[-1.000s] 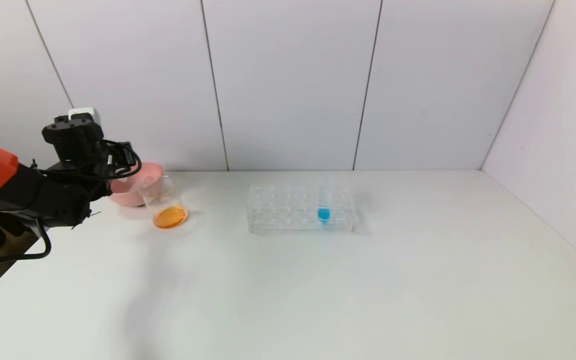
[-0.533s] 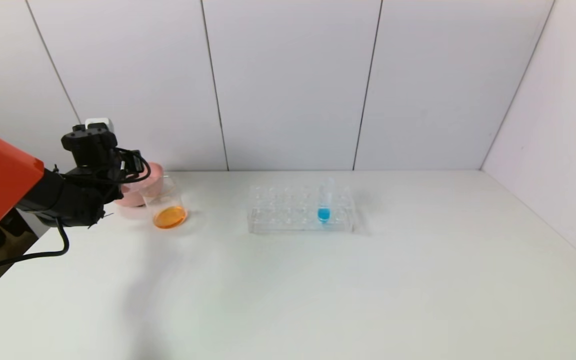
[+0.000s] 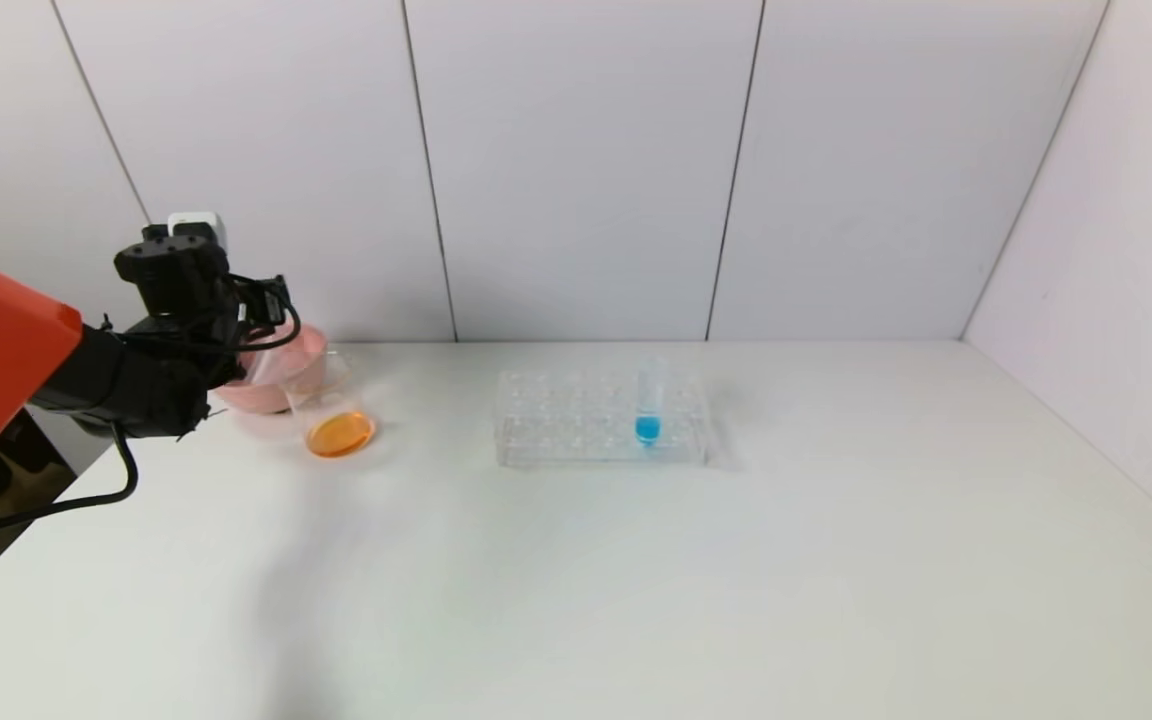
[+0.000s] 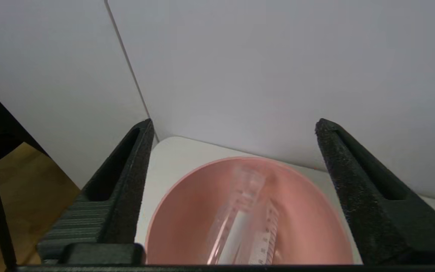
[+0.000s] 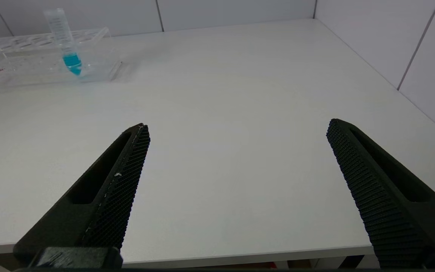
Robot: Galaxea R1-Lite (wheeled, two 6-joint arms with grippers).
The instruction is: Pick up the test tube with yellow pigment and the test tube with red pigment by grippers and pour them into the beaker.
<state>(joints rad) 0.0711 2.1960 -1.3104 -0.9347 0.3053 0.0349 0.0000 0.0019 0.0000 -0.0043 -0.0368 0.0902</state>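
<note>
- Two emptied tubes (image 4: 240, 223) lie inside the pink bowl (image 4: 187, 211), seen from the left wrist; no colour shows in them, so which held yellow and which red cannot be told.
- Compared with half a second ago, the left tool (image 4: 236, 196) has stayed at the same height above the bowl at the table's (image 3: 576, 560) far left edge, with its jaws spread wide and nothing between them.
- That it has nothing in its grip suggests the second tube has just been dropped off.
- Just beside the bowl stands the beaker (image 3: 331, 412), upright, with an orange layer in its bottom, which I judge to be the yellow and red pigments mixed.
- Only the tube with blue liquid (image 3: 647, 402) is left in the clear rack (image 3: 576, 425), near the table's middle, untouched.
- Well above the near table edge, the right tool (image 5: 236, 181) hangs with jaws apart, holding nothing.
- Judged so, both pours look done and little remains beyond withdrawing the left arm.
</note>
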